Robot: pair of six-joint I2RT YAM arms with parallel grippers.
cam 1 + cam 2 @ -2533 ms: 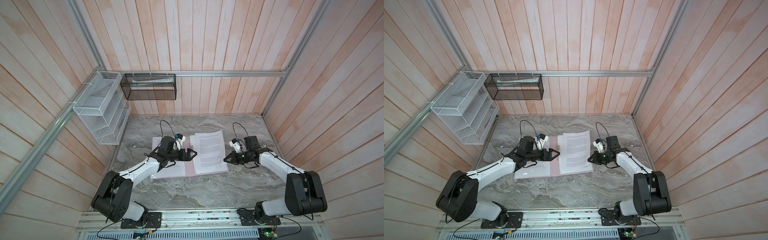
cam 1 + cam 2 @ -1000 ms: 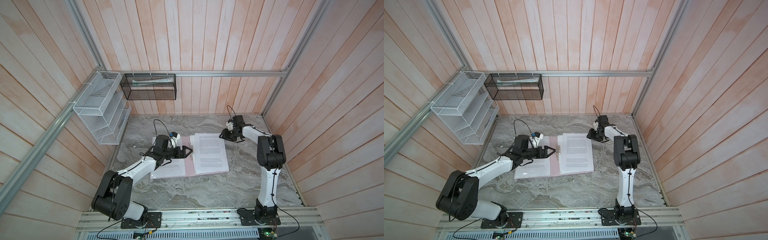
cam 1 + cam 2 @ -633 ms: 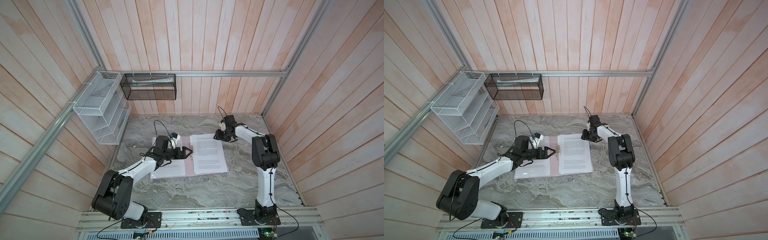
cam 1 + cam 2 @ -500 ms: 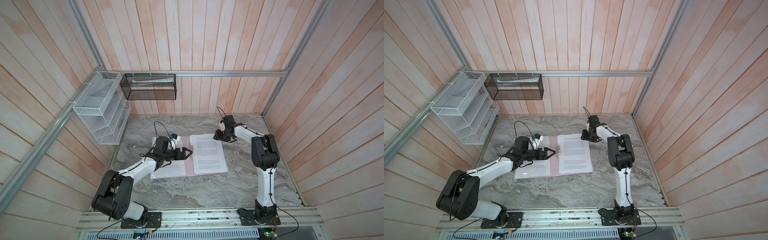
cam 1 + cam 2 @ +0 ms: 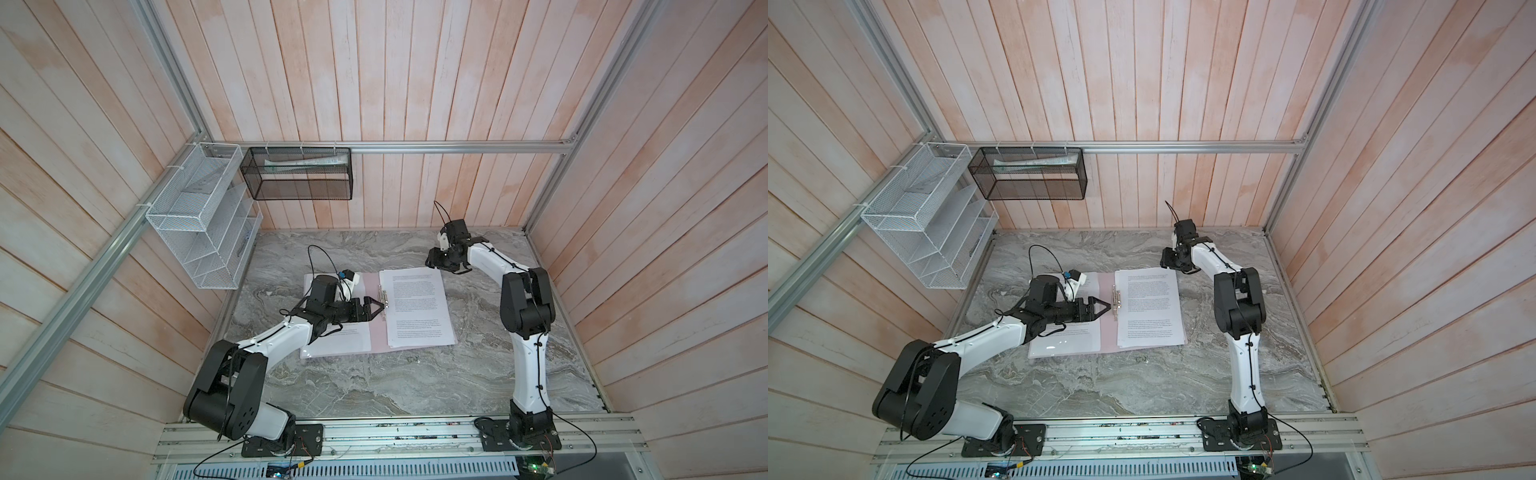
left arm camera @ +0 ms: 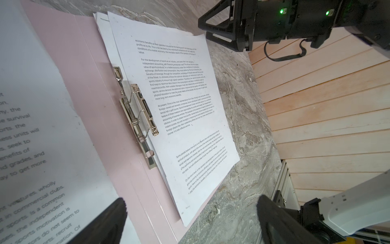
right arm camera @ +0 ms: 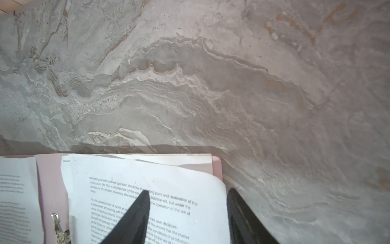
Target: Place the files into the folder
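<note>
**Both pincers open by the pink folder**

The right gripper [image 7: 188,190] is open. One finger is over the far right corner of the files [image 5: 417,307] and the other is just off it. That arm stands tall and bends over. The left gripper [image 5: 379,308] is open wide and empty. Its low arm points at the metal clip [image 5: 382,296]. The white sheets lie in the open folder [image 5: 377,336], long side front to back.
</note>
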